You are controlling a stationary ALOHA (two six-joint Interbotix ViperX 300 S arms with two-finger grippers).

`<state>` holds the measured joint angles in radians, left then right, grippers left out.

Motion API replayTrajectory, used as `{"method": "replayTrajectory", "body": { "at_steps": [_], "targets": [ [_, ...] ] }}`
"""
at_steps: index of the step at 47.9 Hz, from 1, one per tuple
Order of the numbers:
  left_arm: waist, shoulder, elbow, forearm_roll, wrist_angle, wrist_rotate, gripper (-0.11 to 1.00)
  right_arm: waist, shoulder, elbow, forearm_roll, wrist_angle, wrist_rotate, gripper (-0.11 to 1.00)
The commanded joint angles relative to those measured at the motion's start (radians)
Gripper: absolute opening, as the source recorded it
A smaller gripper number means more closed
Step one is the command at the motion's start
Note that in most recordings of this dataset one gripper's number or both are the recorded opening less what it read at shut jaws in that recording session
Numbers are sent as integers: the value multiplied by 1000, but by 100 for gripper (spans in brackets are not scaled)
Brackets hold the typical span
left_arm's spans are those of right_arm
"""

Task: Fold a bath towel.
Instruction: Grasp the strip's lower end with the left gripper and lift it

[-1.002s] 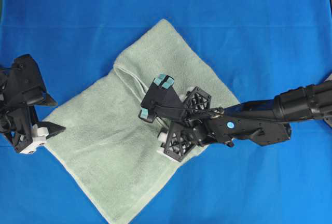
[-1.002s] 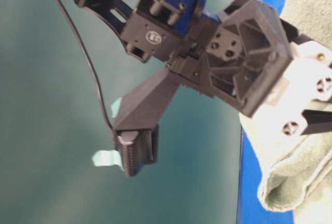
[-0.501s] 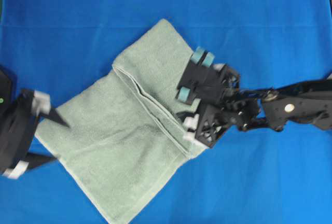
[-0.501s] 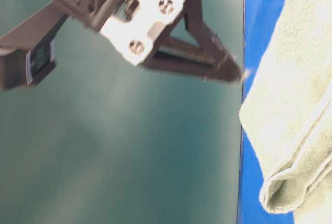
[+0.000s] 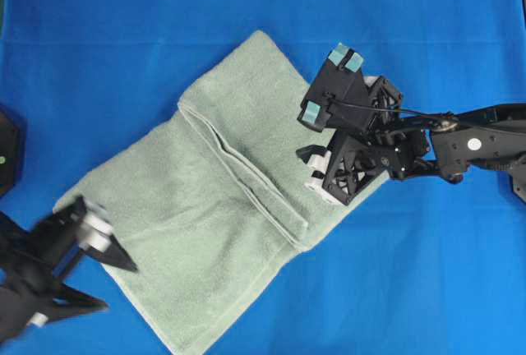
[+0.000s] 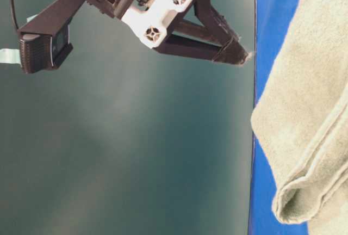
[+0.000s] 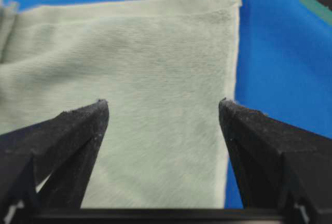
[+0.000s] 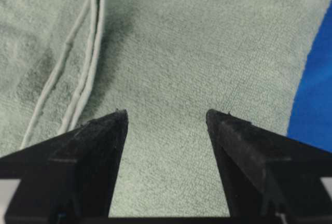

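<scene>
Progress, as you could judge it from these views, stood somewhere in the middle. Your towel (image 5: 218,191) lay slantwise on the blue cloth (image 5: 123,43), already doubled at least once: a raised fold ran across its middle in the overhead view, with layered hems (image 8: 85,53) showing as two pale lines in the right wrist view. At table level you saw a rounded, stacked edge (image 6: 296,202) near the bottom right, which also read as more than one layer. How many folds were in it, you could not tell. The shape was no neat rectangle; one half sat offset from the other and the outline was uneven. You likely had at least one more fold to make, and some squaring up.

Neither arm held anything. Your left gripper (image 5: 111,281) hung at the lower-left corner of the towel, blurred in the overhead view, its fingers (image 7: 78,130) wide apart with flat terry and a hemmed corner between them. Your right gripper (image 8: 166,117) hovered over the towel's right part, near its edge, fingers equally wide, cloth visible below them and no pinch on it. Neither touched the towel's surface.

As for writing, you had nothing to read. No brand, label or tag showed on the towel, the cloth or the arms. The only markings were bits of teal tape (image 5: 345,57) on the right arm's camera, blank.
</scene>
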<state>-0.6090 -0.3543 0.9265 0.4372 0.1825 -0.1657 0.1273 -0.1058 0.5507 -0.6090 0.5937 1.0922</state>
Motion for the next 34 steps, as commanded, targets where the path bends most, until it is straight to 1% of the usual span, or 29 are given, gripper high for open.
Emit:
{"method": "replayTrajectory", "body": {
  "at_steps": [1,8,15,23,28,32,34],
  "targets": [
    [-26,97,-75,-2,14,-20,80,-6,-25,-6,-5,-2,0,63],
    [-52,261,-130,-2,103,-57,80,-11,-25,2,-17,5,0,63],
    [-34,368,-149,-2,130,-72,80,-11,-25,6,-29,5,0,63],
    [28,394,-158,-2,137,-72,80,-11,-25,20,-29,3,2,63],
    [55,393,-150,-2,137,-72,78,-11,-25,34,-29,0,11,63],
    [61,399,-149,-2,135,-81,72,-9,-25,41,-28,0,23,63],
    [61,402,-150,-2,137,-89,65,-8,-25,46,-28,0,28,63]
  ]
}}
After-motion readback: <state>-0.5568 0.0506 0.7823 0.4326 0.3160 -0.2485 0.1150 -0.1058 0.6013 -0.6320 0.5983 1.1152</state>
